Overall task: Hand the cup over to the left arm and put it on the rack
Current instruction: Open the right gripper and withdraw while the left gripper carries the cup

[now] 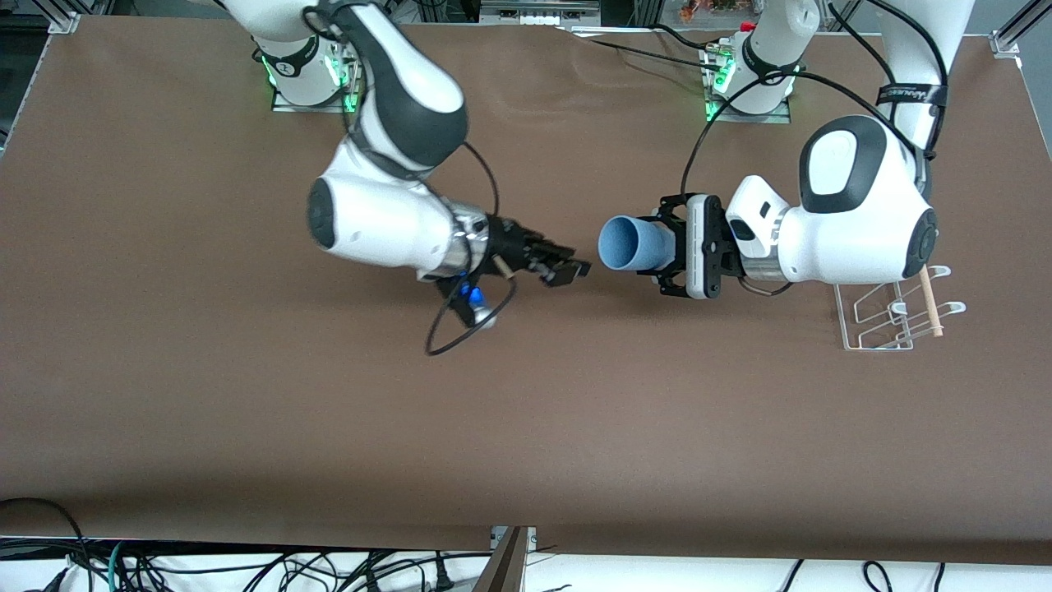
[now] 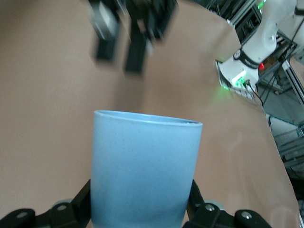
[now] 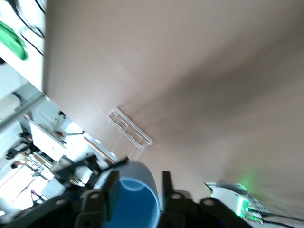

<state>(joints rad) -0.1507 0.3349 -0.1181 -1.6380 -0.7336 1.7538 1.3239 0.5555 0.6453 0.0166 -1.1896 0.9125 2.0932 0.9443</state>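
The left claw (image 1: 657, 251) is gripping the cup (image 1: 634, 243) by its narrow base end, its fingers (image 2: 78, 202) pressing in on either side of the light-blue wall, and it is holding the cup sideways in the air over the middle of the brown surface (image 1: 246, 411). The cup's open mouth is pointing toward the right arm's end of the surface, straight at the right claw (image 1: 575, 267). That right claw is hanging in the air just beside the cup's rim without touching it; its two black fingers (image 2: 105, 40) are standing slightly apart with a narrow gap between them and nothing in their grasp. In the left wrist view the cup (image 2: 145, 171) is filling the lower part of the picture, with the right claw (image 2: 121, 47) showing blurred a little way off its rim. In the right wrist view the cup's (image 3: 135, 197) blue mouth is facing the camera between the right claw's fingers (image 3: 167, 187), and the rack (image 3: 129, 127) is showing farther off on the surface. The rack (image 1: 892, 316), a small white wire frame with a thin wooden dowel (image 1: 930, 302) lying across it, is sitting at the left arm's end of the surface, partly under the left arm's wrist (image 1: 846, 222).
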